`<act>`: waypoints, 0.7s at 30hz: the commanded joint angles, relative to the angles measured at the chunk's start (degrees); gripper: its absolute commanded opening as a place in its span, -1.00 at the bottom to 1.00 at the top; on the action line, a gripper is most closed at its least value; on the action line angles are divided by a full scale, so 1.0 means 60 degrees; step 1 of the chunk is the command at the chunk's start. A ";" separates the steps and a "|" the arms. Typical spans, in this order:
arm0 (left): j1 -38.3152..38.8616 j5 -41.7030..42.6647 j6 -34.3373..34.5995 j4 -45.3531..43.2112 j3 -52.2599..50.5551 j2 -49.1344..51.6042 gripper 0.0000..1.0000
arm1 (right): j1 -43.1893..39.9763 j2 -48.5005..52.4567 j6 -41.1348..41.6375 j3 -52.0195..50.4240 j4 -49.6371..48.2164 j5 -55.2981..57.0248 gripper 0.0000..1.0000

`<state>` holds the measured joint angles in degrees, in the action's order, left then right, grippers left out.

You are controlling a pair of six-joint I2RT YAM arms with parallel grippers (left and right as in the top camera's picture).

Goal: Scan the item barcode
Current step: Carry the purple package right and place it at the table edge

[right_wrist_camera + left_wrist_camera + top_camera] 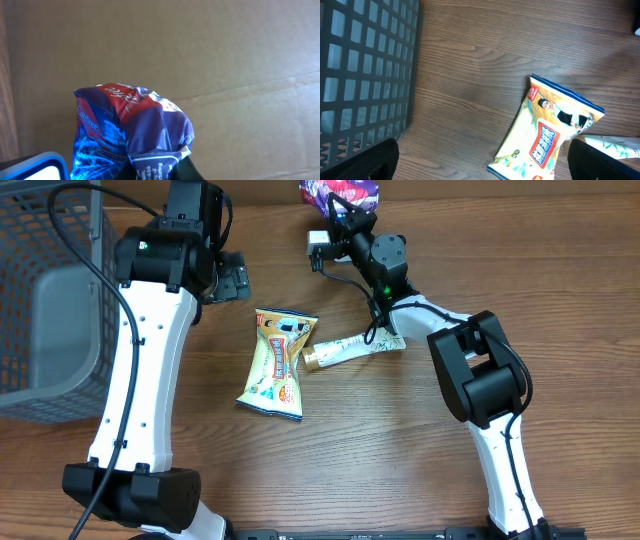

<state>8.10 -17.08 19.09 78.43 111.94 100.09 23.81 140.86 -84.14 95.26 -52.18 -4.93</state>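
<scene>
right wrist view sets the purple and blue crinkled foil packet (127,132) close up. the right fingers (189,171) are pressed together on its lower edge and hold it off the wooden counter (400,450), at the far side, in front of a tan cardboard panel (225,50).

the likeliest trouble is the grip: it takes only a crumpled edge, so the packet could twist or slip free if the wrist turns fast. the foil is also badly creased and shiny, so a code may sit in a fold or catch glare and not read. i cannot tell which face carries the barcode. the small white device with a blue rim (35,167), probably the scanner, sits at the frame corner beside the packet rather than facing it.

the overhead and left wrist views show the rest. the left fingers (232,277) idle near the grey mesh basket (50,300), and a yellow snack pouch (278,365) and a white tube with a gold cap (350,348) lie just beside each other on the counter. left wrist view confirms those fingers spread wide and empty, but misses the held packet entirely.
</scene>
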 commanded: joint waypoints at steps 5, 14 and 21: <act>-0.0033 0.0036 -0.0182 -0.0007 -0.0007 0.0007 0.99 | -0.0066 -0.0095 0.0350 0.0335 -0.0350 -0.0022 -0.92; -0.0033 0.0036 -0.0182 -0.0007 -0.0007 0.0007 1.00 | 0.0211 -0.1366 0.2368 0.0331 0.0703 0.3155 -0.93; -0.0033 0.0036 -0.0182 -0.0007 -0.0007 0.0007 1.00 | 0.0656 -0.3049 0.2929 0.0328 0.2106 0.7927 -0.93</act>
<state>8.10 -17.08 19.09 78.43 111.94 100.09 26.61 130.93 -71.68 95.26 -39.20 22.13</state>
